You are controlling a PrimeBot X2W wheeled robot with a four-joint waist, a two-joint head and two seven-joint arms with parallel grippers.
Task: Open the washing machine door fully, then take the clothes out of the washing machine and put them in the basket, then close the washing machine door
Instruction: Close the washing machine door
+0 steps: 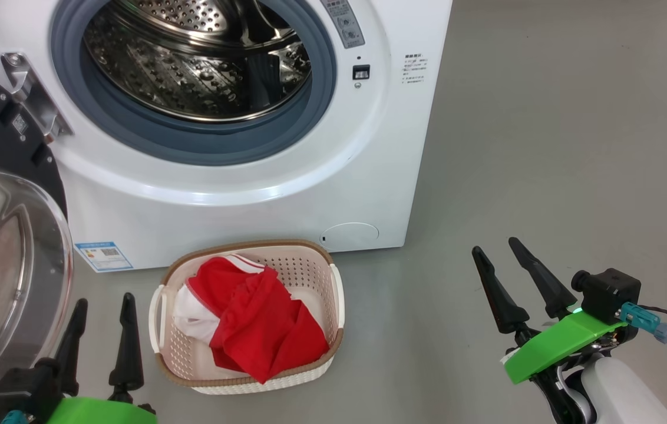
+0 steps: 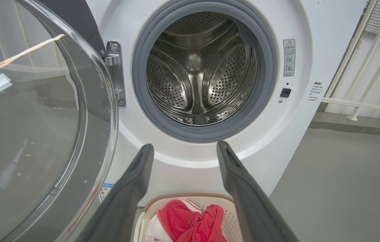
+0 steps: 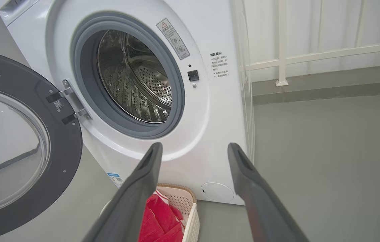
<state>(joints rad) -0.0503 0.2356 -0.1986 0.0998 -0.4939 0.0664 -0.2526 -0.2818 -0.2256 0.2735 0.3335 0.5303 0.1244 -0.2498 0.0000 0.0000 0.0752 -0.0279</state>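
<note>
Both grippers hover empty above the grey floor (image 1: 545, 147), fingers spread wide and aimed at the washing machine (image 1: 239, 194). The left gripper (image 1: 103, 299) is just beside the washing machine door (image 1: 9, 265), and the right gripper (image 1: 494, 245) is well apart, off to the right. The door hangs swung out on its left-hand hinge, glass bowl facing the room. The drum (image 1: 192, 70) shows bare steel. The basket (image 1: 310, 244), on the floor at the machine's foot, holds the red clothes (image 1: 251, 318).

The basket (image 1: 307, 272), holding the clothes (image 1: 257, 324), is sitting before the washing machine (image 1: 239, 206), perhaps touching; its door (image 1: 3, 247) is standing left.
</note>
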